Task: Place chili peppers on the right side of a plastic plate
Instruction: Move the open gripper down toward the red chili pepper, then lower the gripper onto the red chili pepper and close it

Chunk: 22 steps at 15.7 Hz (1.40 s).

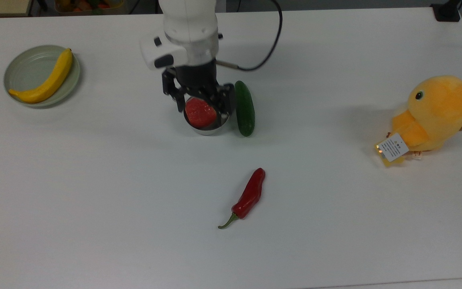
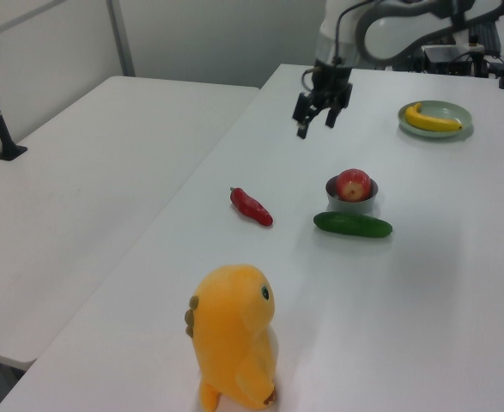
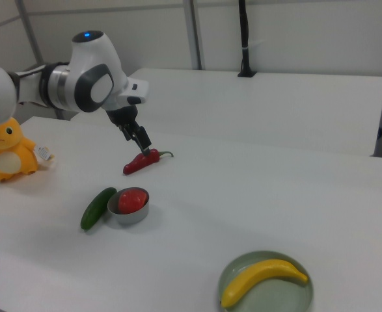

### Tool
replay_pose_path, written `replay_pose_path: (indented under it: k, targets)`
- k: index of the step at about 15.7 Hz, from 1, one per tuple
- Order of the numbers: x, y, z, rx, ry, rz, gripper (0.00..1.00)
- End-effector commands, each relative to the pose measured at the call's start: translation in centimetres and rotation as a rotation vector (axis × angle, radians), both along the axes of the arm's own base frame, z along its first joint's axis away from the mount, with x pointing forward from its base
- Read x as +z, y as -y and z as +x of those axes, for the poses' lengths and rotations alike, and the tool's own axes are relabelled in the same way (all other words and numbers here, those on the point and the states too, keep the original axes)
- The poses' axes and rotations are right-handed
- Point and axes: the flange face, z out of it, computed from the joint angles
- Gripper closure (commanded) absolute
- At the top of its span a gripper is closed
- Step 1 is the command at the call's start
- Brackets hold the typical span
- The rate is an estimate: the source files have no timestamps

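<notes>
From the top view's near edge, the first thing on the white surface is the chili pepper — glossy red, lying at a slant with its thin green stem curling toward the top view's lower left. It rests flat on the bare surface, nothing touching it, and it sits well apart from the plastic plate.

Off toward the top view's right stands a plump orange plush bird with a white tag hanging at its front, also by itself.

Further back, in the middle, a small grey bowl holds a red round fruit. A dark green cucumber lies just beside the bowl on the top view's right, its length running front to back.

The claw hangs in the air with its black fingers spread, pinching nothing. In the top view it overlaps the bowl; the left view shows the claw raised clear above the surface, and in the right view it appears just above the chili, not touching it. The white arm rises behind it, a black cable looping off its side.

Farthest off, at the top view's upper left, is the plastic plate — pale grey-green, round and shallow — with a yellow banana lying across it.
</notes>
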Motion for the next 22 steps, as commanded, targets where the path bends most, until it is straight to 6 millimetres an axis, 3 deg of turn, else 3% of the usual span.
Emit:
replay_pose_path:
  k: [1,5,9,13,16,22]
  targets:
    - [-2.9,-3.5,3.3,-0.117,0.061,0.003,0.0]
    - [-5.6,-6.2,5.8,-0.151,0.131,-0.023,0.0]
    - [-8.3,-8.7,6.6,-0.118,0.161,-0.028,0.0]
    - [-10.2,-9.5,7.9,-0.125,0.169,-0.033,0.0]
    - [-12.4,-10.9,7.8,-0.107,0.167,-0.054,0.0]
    - [-13.5,-12.1,7.8,-0.103,0.198,-0.066,0.0]
